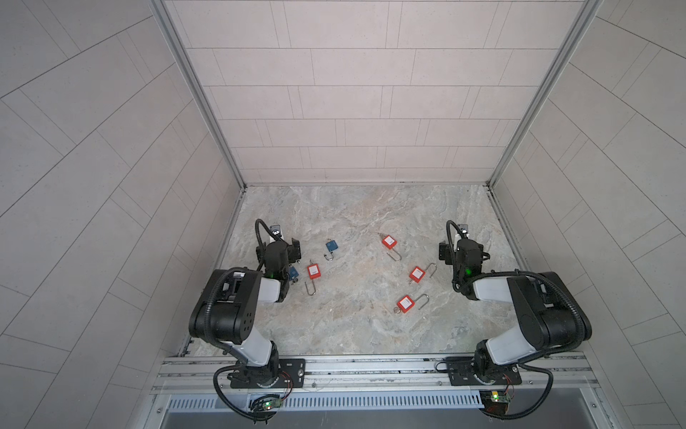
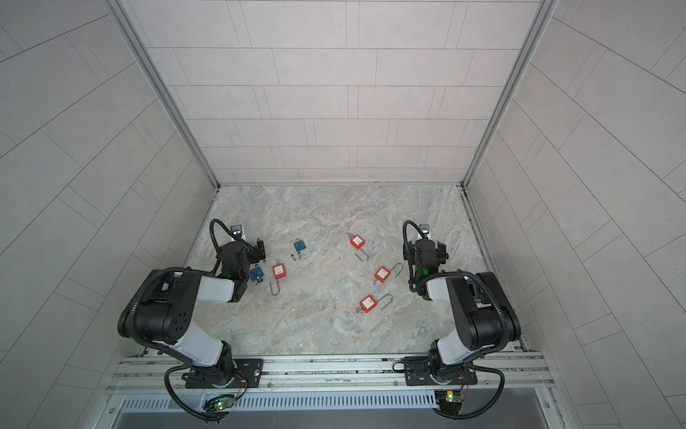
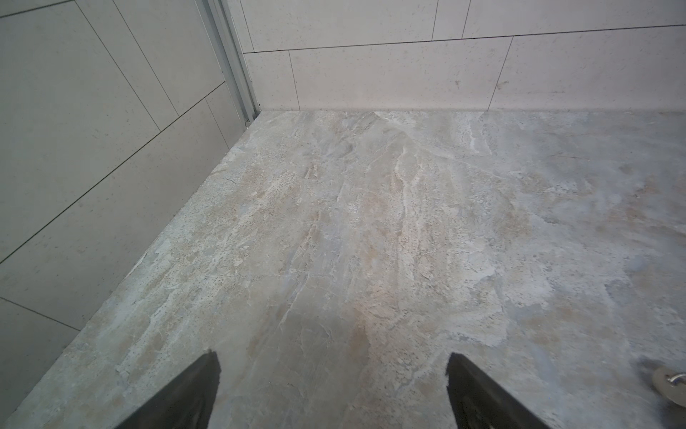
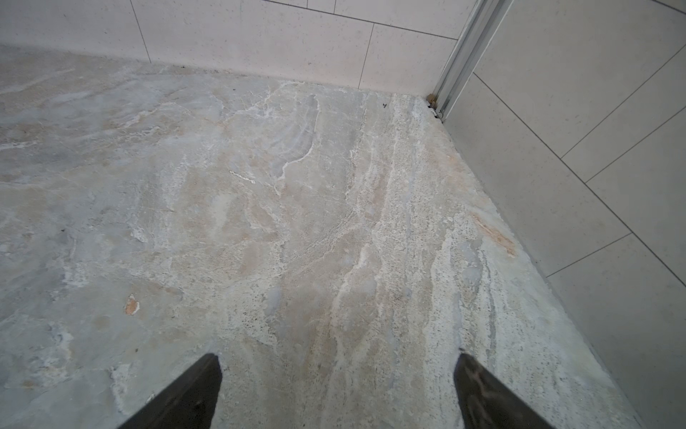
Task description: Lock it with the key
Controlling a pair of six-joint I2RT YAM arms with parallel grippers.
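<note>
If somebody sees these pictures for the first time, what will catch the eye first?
Four red padlocks lie scattered on the marble table, mostly toward the right arm. Two blue padlocks lie near the left arm. The left fingers and right fingers stand open, holding nothing.

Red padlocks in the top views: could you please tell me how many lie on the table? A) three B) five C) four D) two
C: on the table lie the left red padlock, the far red padlock, the middle red padlock and the near red padlock.
</note>
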